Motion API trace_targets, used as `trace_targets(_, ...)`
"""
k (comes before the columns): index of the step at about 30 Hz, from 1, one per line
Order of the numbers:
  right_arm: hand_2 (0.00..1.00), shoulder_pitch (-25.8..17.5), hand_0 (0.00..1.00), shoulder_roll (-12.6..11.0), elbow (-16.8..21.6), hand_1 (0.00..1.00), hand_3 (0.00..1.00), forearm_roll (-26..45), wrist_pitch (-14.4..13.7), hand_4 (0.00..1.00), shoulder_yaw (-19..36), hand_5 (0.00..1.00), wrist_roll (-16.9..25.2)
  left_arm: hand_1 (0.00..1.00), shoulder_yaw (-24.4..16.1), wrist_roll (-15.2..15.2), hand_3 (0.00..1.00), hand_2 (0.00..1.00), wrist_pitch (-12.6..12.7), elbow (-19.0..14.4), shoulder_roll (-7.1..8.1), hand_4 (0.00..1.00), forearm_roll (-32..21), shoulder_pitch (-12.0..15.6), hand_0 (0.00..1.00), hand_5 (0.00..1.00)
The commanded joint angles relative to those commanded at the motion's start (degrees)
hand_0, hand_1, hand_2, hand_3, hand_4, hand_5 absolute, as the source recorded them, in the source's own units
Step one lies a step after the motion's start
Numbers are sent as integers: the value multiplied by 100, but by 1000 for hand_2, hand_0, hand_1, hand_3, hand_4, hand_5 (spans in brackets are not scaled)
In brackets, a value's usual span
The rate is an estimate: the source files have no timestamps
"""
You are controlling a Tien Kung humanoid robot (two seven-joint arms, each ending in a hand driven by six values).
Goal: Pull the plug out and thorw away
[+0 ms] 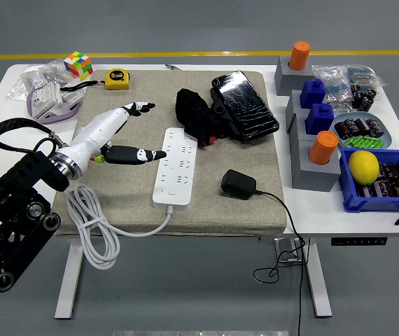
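The left arm [17, 210] enters from the lower left corner, black and jointed, reaching forward over the table. Its white left hand [108, 136] is held low, palm sideways, fingers [140, 107] stretched out and spread, thumb pointing right, gripping nothing

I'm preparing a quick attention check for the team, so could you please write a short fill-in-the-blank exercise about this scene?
1. The black plug adapter lies on the mat to the ____ of the white power strip.
2. The left hand holds ____.
3. The lemon sits in a ____ bin.
4. The Rubik's cube stands near the table's far-____ corner.

Missing words: right; nothing; blue; left
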Motion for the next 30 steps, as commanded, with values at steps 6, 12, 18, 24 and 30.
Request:
trace_targets(6,663,-1,570,31,5,658,575,-34,8,991,95,465,7,868,-25,5,910,902,1,-4,5,998,5,-8,859,499)
trace_targets(12,663,-15,570,20,11,659,575,-39,-1,990,100,464,6,868,-45,12,911,902,8,-18,23,998,14,23,859,499)
trace_targets(18,663,-25,570,26,5,659,574,-38,-1,990,88,464,11,868,-68,10,911,904,9,-28,11,998,14,42,859,499)
trace_targets(24,665,-18,570,39,5,659,574,-35,0,990,97,464,18,868,-65,6,910,904,11,-29,27,998,15,32,859,498)
trace_targets(30,664,-20,570,24,6,659,574,-38,5,989,101,464,15,868,-89,5,910,904,11,-40,89,998,21,22,860,497)
